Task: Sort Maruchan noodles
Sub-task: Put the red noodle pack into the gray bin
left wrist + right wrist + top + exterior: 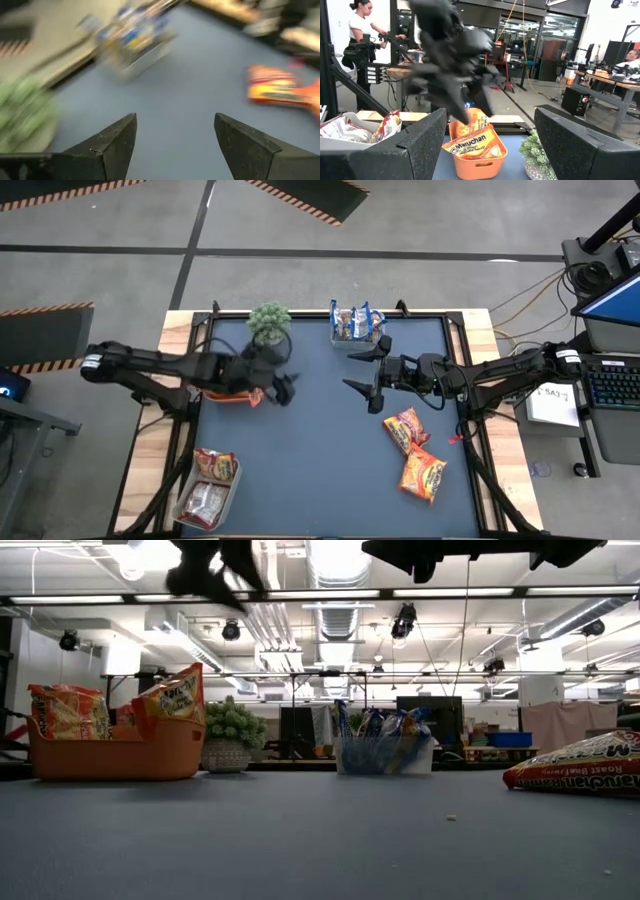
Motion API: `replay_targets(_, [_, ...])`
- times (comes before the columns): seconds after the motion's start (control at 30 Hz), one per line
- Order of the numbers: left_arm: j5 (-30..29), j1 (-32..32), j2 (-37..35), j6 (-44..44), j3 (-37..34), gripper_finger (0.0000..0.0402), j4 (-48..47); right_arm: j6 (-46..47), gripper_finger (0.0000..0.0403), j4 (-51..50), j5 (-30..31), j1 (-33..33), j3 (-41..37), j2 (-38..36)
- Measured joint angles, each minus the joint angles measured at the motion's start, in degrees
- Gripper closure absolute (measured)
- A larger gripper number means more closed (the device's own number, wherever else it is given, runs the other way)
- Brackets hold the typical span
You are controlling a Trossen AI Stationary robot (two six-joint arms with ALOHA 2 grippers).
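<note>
From above, the left gripper (285, 388) hangs open and empty over the table (320, 470), the orange tray (235, 393) just behind it, the plant (269, 322) close beside. The right gripper (362, 373) faces it, also spread wide and empty; two noodle packets (413, 453) lie near it, a tub (355, 323) of blue ones just beyond.

At table height, packets stand in the tray (115, 758).

The left wrist shows empty fingers (112, 145) and a blurred packet (272, 86) ahead.

The right wrist shows parted fingers (415, 147) facing the tray (475, 150).
</note>
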Motion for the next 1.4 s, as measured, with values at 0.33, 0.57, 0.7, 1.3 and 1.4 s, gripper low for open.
replay_targets(0.33, [-0.46, -5.32, -0.07, 17.54, -0.34, 0.0152, 5.94, 13.13, 0.0111, -4.34, -0.12, -0.1, 0.0, 0.0])
replay_targets(0.57, [-0.37, -6.42, 0.07, 22.49, -2.72, 0.0152, 6.04, 39.5, 0.0129, -24.36, -10.57, 0.07, 2.32, 0.03])
replay_targets(0.7, [-0.36, -7.44, 0.07, 22.58, -4.27, 0.0152, 5.97, 48.52, 0.0147, -35.25, -12.22, 2.75, 7.02, 0.49])
replay_targets(1.3, [-0.23, -20.1, -0.17, 21.85, -5.29, 0.0152, 4.05, 75.01, 0.0181, -112.37, -12.24, 8.24, 28.97, 14.46])
replay_targets(1.4, [-0.23, -22.0, -0.17, 21.85, -5.33, 0.0152, 4.05, 77.03, 0.0205, -118.47, -12.68, 9.64, 27.45, 16.65])
